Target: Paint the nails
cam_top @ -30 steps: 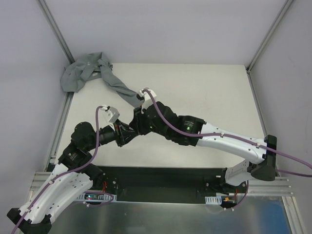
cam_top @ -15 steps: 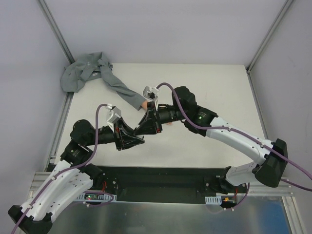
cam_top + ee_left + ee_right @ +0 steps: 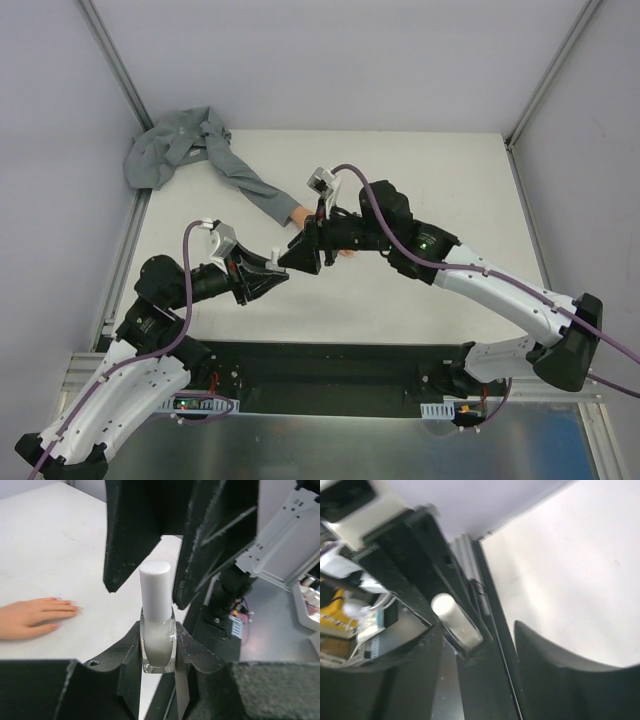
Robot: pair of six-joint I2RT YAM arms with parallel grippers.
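Two black grippers meet over the white table (image 3: 420, 170), near its middle and just on the near side of the mannequin hand (image 3: 30, 620). The left gripper (image 3: 158, 647) is clamped on the glass body of a small nail-polish bottle (image 3: 158, 630), which it holds upright; the glass shows pale, whitish polish, and no writing on it can be read. The right gripper (image 3: 145, 595) reaches in from the other side with its jaws spread, one finger on each side of the bottle's white cap (image 3: 155, 587) and close to it, not pinching it. The peach hand lies flat on the table, palm down, sticking out of a long grey sleeve (image 3: 240, 180) that trails to the far-left corner. Its nails (image 3: 73, 602) are tiny pale patches at the fingertips, pointing to the right and apart from the bottle. The right wrist view is blurred.
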